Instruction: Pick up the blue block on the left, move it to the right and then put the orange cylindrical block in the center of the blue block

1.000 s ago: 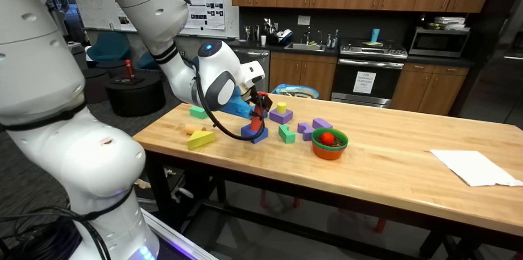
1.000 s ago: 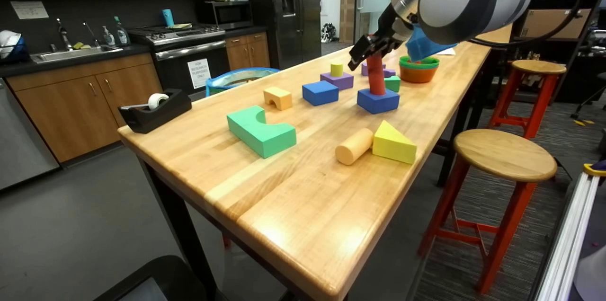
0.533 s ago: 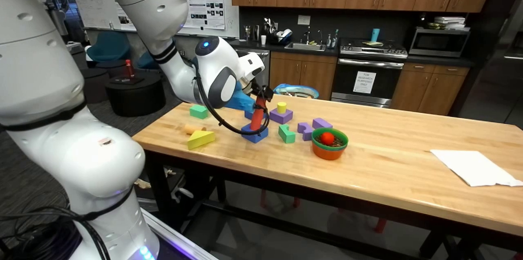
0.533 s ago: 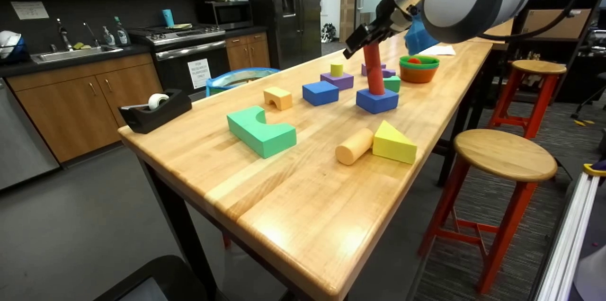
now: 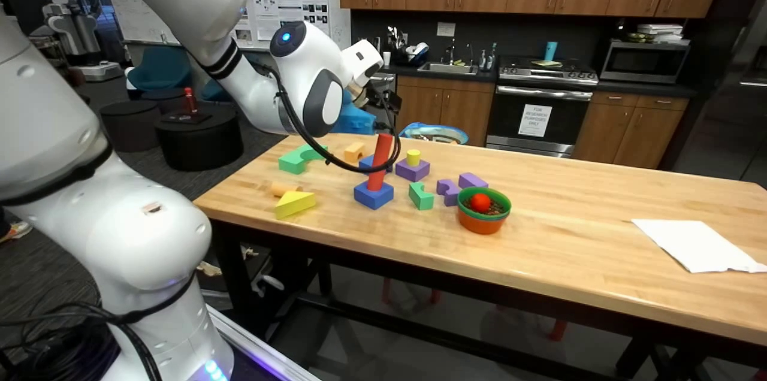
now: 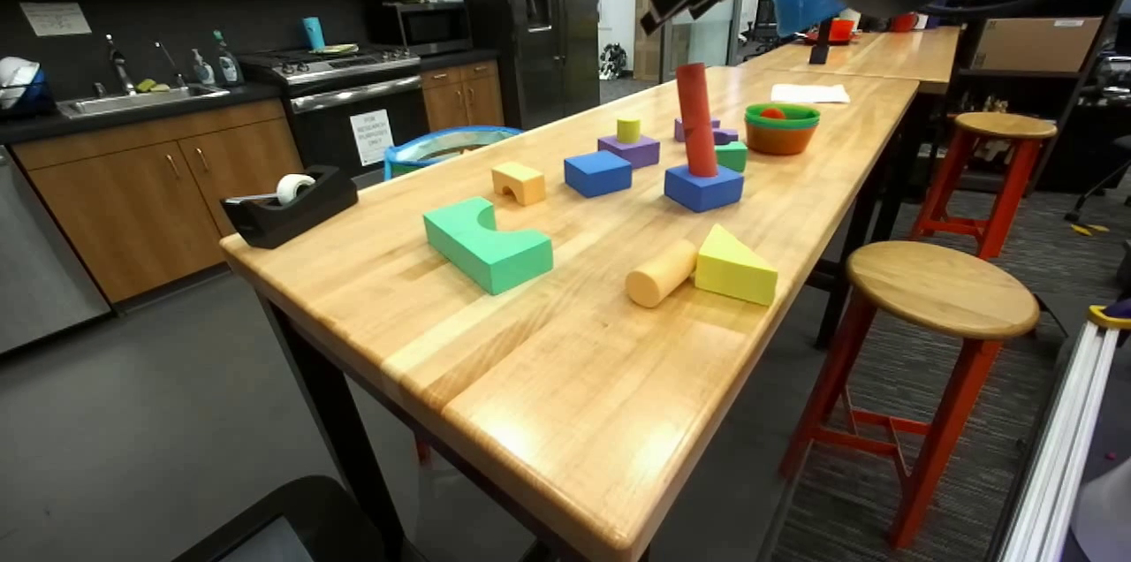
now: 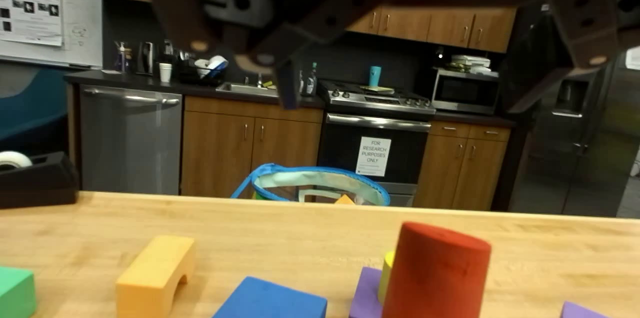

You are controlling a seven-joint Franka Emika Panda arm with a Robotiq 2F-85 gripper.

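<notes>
A dark blue block (image 5: 373,196) lies on the table, also in an exterior view (image 6: 703,189). The orange-red cylindrical block (image 6: 698,122) stands on top of it near its middle, leaning slightly. The cylinder also shows in an exterior view (image 5: 376,181), partly crossed by the arm's cable, and in the wrist view (image 7: 436,278). A second blue block (image 6: 598,174) lies beside it, also in the wrist view (image 7: 272,303). My gripper (image 7: 403,102) is open and empty, fingers wide apart. It is above the cylinder and apart from it in both exterior views.
A purple block (image 6: 638,155) bears a yellow cylinder (image 6: 628,131). A green curved block (image 6: 495,253), light-orange arch (image 6: 521,183), lying tan cylinder (image 6: 661,274) and yellow wedge (image 6: 735,270) are nearby. Stacked bowls (image 5: 482,224) and a tape dispenser (image 6: 292,213) stand on the table.
My gripper was around the cylinder's top. It has let go and risen clear of it. The cylinder stays on the blue block and leans slightly more than a second ago.
</notes>
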